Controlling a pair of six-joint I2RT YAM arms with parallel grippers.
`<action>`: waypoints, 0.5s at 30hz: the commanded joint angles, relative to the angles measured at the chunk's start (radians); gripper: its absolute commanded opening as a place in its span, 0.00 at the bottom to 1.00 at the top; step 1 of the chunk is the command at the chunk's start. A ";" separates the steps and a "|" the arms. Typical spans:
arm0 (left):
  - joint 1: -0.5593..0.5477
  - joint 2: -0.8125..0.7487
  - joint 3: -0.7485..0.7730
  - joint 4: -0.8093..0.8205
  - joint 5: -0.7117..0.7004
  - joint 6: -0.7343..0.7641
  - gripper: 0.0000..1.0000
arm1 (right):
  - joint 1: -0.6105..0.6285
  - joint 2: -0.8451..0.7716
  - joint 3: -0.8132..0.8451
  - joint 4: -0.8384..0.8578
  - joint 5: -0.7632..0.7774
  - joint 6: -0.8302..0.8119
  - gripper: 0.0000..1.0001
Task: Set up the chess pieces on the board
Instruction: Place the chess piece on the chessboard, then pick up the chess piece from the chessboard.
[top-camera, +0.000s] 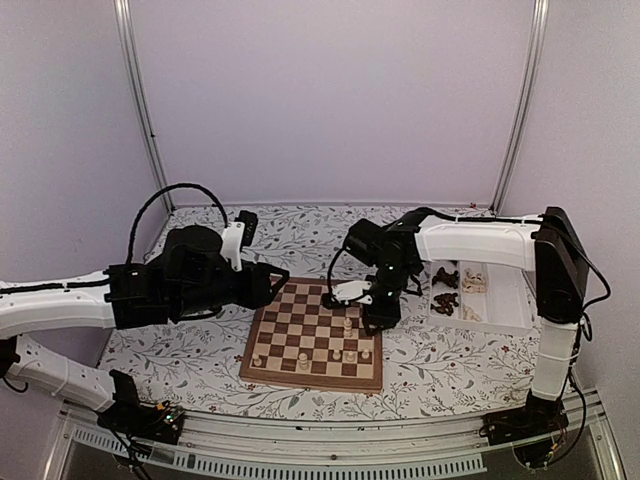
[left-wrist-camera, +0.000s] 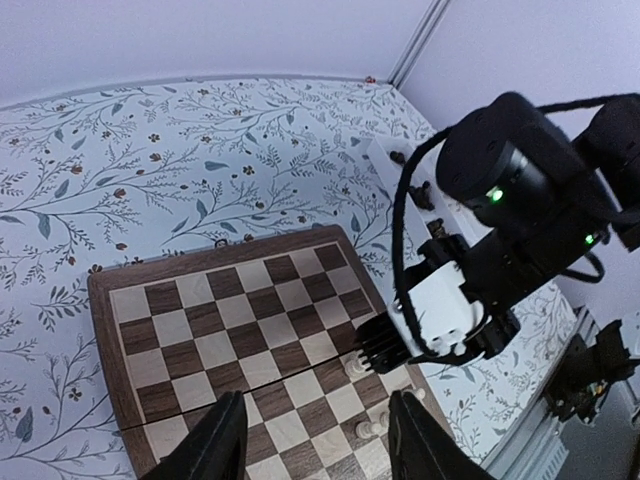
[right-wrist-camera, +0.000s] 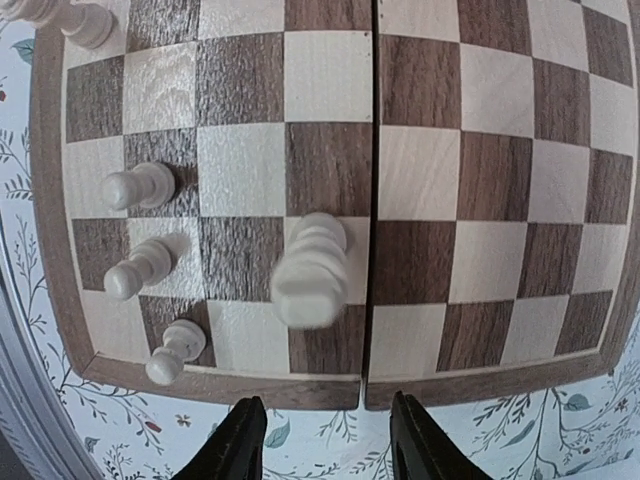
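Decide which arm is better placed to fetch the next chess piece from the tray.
Right. The right claw hovers open over the board beside the white tray of pieces; the left claw is across the board.

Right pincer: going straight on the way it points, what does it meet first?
Probably the tall pale cream wooden chess piece just ahead of the right pincer, standing blurred on the checked wooden chessboard; depth is unclear.

Light tan and dark brown checks, reddish-brown border on square wooden chessboard (top-camera: 300, 332); pale cream carved wooden chessmen (right-wrist-camera: 138, 186); leafy-sprigged white tablecloth (top-camera: 195, 352).
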 joint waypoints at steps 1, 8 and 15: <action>0.010 0.136 0.134 -0.094 0.076 0.110 0.50 | -0.100 -0.170 -0.089 0.029 -0.098 0.025 0.47; 0.002 0.396 0.343 -0.228 0.165 0.243 0.51 | -0.373 -0.454 -0.338 0.214 -0.417 0.082 0.48; -0.036 0.649 0.562 -0.396 0.216 0.270 0.49 | -0.529 -0.621 -0.562 0.448 -0.524 0.170 0.50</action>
